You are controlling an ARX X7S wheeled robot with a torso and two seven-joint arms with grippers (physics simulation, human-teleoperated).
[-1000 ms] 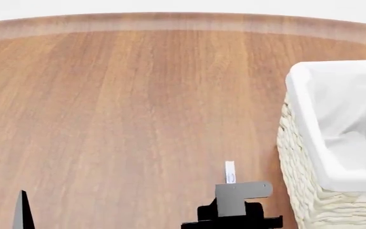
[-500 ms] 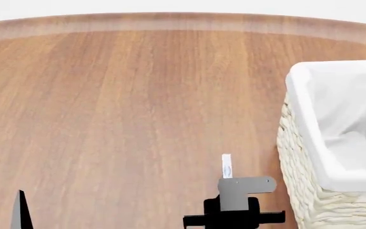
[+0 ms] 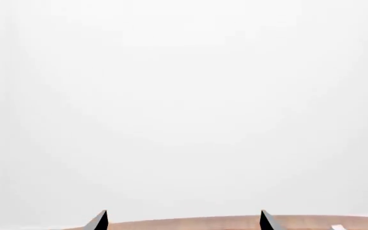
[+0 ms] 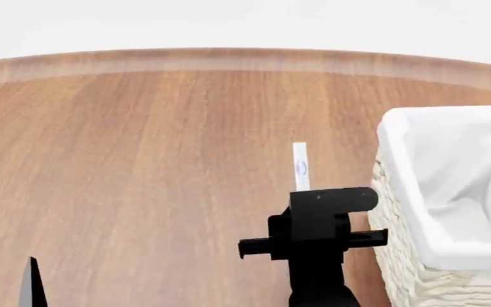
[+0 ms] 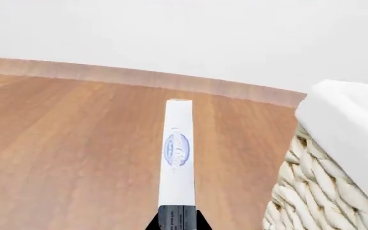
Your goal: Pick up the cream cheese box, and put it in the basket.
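Right claw pinched the cream cheese box by its lower edge; we judged it light, stiff, slip-prone. Left claw stood wide, empty.

My right end effector is black, and the cream cheese box sticking out of it is white with a blue oval mark. Just to its right I see the basket, cream woven wicker with a white liner. The surface below is brown wood grain with a paler edge band.

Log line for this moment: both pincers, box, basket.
right pincer: shut on cream cheese box, held edge-on above table | basket: beside it, box not inside | left pincer: open, idle
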